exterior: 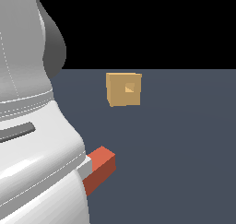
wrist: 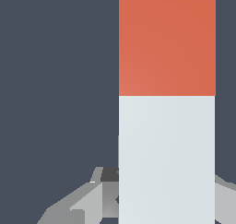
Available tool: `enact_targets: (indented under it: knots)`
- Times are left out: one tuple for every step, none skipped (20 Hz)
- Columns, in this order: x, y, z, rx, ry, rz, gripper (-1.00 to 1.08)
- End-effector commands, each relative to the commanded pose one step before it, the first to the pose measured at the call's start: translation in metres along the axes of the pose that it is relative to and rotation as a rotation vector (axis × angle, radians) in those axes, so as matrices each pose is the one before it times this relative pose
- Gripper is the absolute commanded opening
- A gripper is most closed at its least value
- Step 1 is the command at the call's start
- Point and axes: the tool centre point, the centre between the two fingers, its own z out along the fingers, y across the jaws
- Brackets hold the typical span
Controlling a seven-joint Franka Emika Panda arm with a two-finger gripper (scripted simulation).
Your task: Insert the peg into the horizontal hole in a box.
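The box [exterior: 123,89] is a small tan-orange cube on the dark floor, and the hole [exterior: 129,88] shows as a small square recess in the face turned toward the camera. The peg [exterior: 102,165] pokes its red-orange end out from behind the arm, well short of the box and to the exterior view's left of it. In the wrist view the peg [wrist: 167,126] fills much of the picture, red-orange at one end and white-grey along the rest. My gripper [wrist: 166,191] straddles the white-grey part, with grey fingers [wrist: 94,197] against both sides. It is shut on the peg.
The arm's large white body [exterior: 32,126] fills the exterior view's left and hides the gripper and most of the peg there. A flat dark grey floor [exterior: 184,149] lies under everything, with black background beyond it.
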Motion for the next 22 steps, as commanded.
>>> enact_targets:
  knots:
    - [0.00024,-0.00002,0.00048,-0.00007,0.00017,-0.00028,-1.0]
    - [0.0,0.0,0.0,0.0,0.0,0.0,-1.0]
    - [0.0,0.0,0.0,0.0,0.0,0.0,-1.0]
    - [0.0,0.0,0.0,0.0,0.0,0.0,-1.0]
    - [0.0,0.0,0.0,0.0,0.0,0.0,-1.0]
    - [0.0,0.0,0.0,0.0,0.0,0.0,-1.0]
    - [0.0,0.0,0.0,0.0,0.0,0.0,-1.0]
    - [-0.00006,0.00024,-0.00046,-0.00065,0.00021,-0.00009,-1.0]
    - [0.00031,0.0001,-0.00009,-0.00004,0.0,-0.00069,-1.0]
    - [0.0011,0.00025,-0.00021,-0.00002,-0.00004,-0.00239,-1.0]
    - [0.00179,0.00043,-0.00034,-0.00002,-0.00007,-0.00391,-1.0]
    - [0.0025,0.0006,-0.00048,-0.00003,-0.0001,-0.00544,-1.0]
    - [0.0032,0.00077,-0.00062,-0.00004,-0.00013,-0.00697,-1.0]
    - [0.00392,0.00094,-0.00075,-0.00005,-0.00015,-0.00854,-1.0]
    - [0.00462,0.00111,-0.00089,-0.00006,-0.00017,-0.01005,-1.0]
    - [0.00533,0.00127,-0.00102,-0.00006,-0.00019,-0.01159,-1.0]
    - [0.00602,0.00144,-0.00116,-0.00007,-0.0002,-0.0131,-1.0]
    - [0.00673,0.0016,-0.00129,-0.00008,-0.00022,-0.01463,-1.0]
    - [0.00743,0.00176,-0.00142,-0.00009,-0.00022,-0.01613,-1.0]
    - [0.00812,0.00192,-0.00155,-0.00009,-0.00023,-0.01764,-1.0]
    - [0.00881,0.00208,-0.00168,-0.0001,-0.00022,-0.01914,-1.0]
    - [0.00951,0.00223,-0.00181,-0.0001,-0.00022,-0.02063,-1.0]
